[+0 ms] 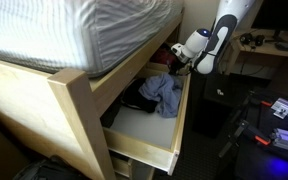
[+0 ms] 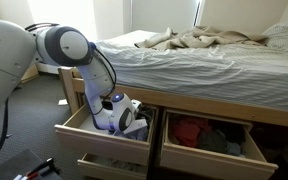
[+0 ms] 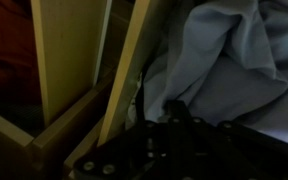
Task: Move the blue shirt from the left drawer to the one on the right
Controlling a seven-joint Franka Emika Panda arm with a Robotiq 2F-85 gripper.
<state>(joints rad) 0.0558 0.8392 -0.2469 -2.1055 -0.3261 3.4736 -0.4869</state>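
Note:
The blue shirt (image 1: 162,92) lies crumpled in the open left drawer (image 1: 144,135) under the bed. In the wrist view the shirt (image 3: 224,65) fills the right half. My gripper (image 1: 178,66) is down at the back of this drawer, on the shirt's upper edge. In an exterior view the gripper (image 2: 134,123) sits inside the left drawer (image 2: 79,133). In the wrist view the dark fingers (image 3: 174,108) meet at one tip pressed into the cloth, shut on a fold. The right drawer (image 2: 209,158) is open.
The right drawer holds red and dark clothes (image 2: 196,132). A dark garment (image 1: 134,100) lies beside the shirt. The wooden bed frame (image 1: 79,110) and mattress (image 1: 74,30) overhang the drawers. A wooden divider (image 3: 59,60) stands left of the gripper.

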